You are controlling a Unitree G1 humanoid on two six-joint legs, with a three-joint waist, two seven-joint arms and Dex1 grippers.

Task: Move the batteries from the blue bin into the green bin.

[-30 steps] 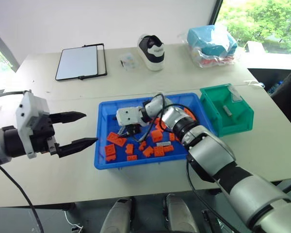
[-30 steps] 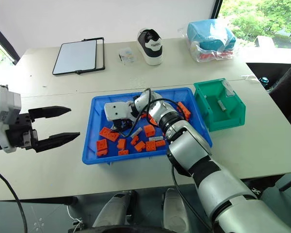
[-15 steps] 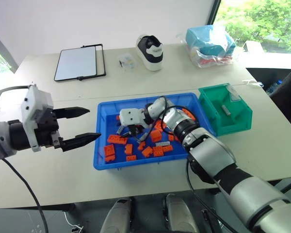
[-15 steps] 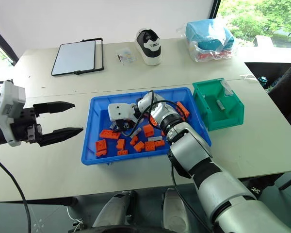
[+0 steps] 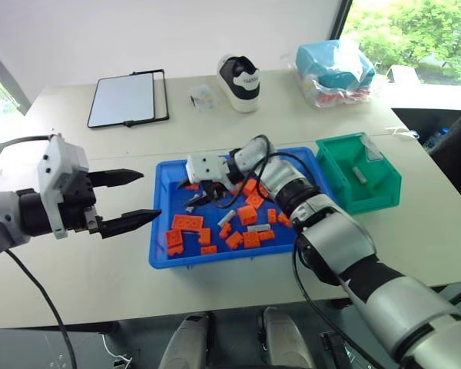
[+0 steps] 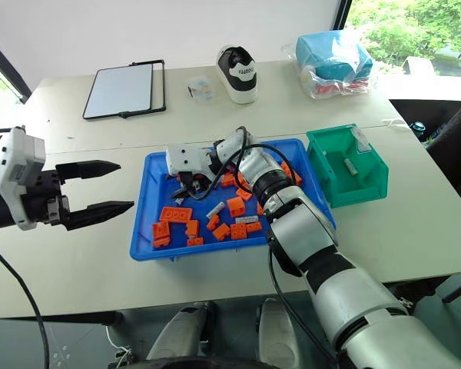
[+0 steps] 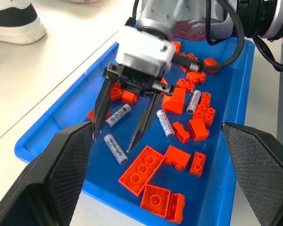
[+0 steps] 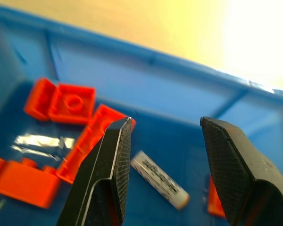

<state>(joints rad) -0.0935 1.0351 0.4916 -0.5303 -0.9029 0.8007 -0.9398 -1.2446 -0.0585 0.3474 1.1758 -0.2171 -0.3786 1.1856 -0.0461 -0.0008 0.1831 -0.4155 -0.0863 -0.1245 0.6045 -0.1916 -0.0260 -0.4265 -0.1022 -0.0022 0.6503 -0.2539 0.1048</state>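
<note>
The blue bin (image 5: 160, 231) sits mid-table with orange bricks and several silver batteries (image 7: 165, 123) on its floor. My right gripper (image 7: 113, 142) hangs over the bin's left part, fingers pointing down and open. One battery (image 7: 118, 115) lies on the floor beneath the gap and another (image 7: 114, 148) near the tips; neither is gripped. The right wrist view shows a battery (image 8: 158, 179) below the spread fingers (image 8: 113, 155). My left gripper (image 5: 148, 195) hovers open and empty over the table, left of the bin. The green bin (image 5: 376, 196), to the right, holds one battery (image 5: 359, 174).
Orange bricks (image 5: 186, 223) are scattered among the batteries. At the back of the table are a white tablet (image 5: 123, 98), a small packet (image 5: 203, 96), a shoe (image 5: 242, 81) and a blue bag (image 5: 336, 69). The table's front edge runs just below the blue bin.
My right gripper's fingers have narrowed, and the gripper has lifted a little toward the back of the blue bin without a battery. The left gripper has moved a little to the right and toward the back of the table.
</note>
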